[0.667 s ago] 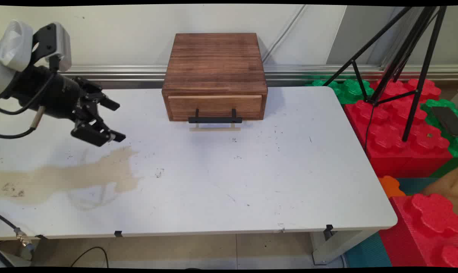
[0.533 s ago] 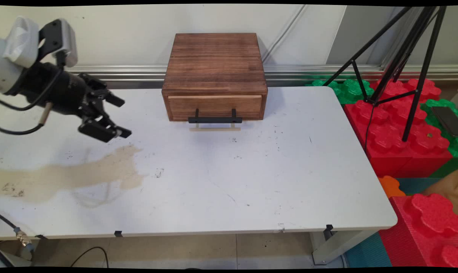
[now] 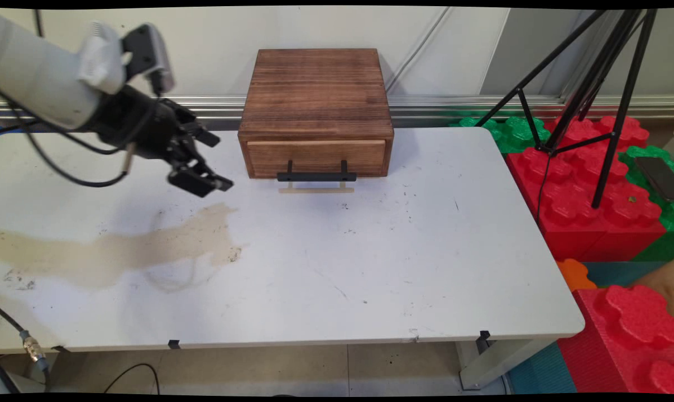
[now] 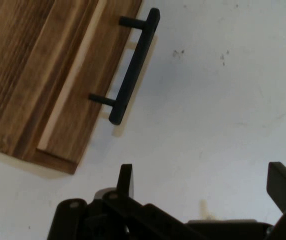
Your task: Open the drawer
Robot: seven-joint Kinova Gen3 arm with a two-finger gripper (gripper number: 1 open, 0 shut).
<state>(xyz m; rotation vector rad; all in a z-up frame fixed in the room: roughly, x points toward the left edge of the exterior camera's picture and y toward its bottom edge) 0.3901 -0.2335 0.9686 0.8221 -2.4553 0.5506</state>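
1. Moved since the earlier pictures: the gripper (image 3: 214,161) has travelled rightward and toward the wall across the table (image 3: 370,257), from above the table's left part to a spot near the left front corner of the wooden box (image 3: 316,95); nothing else on the table has shifted.
2. Gripper: black, two fingers spread wide apart, holding nothing. It hangs clear of the table surface and touches no item. In the hand view it (image 4: 203,185) points at bare table just off the box's corner.
3. Wooden box: dark brown, standing at the back of the table against the wall rail. Its front holds a single drawer (image 3: 316,157), lighter in tone and shut flush.
4. Drawer handle (image 3: 316,176): black bar on two short posts, low on the drawer front. In the hand view the handle (image 4: 133,67) lies ahead of the fingers, apart from them.
5. Table: white, scuffed, with the arm's tan shadow (image 3: 119,251) across its left part, below the gripper.
6. Surroundings: black tripod (image 3: 588,84) and large red and green foam blocks (image 3: 588,184) off the table's right end.
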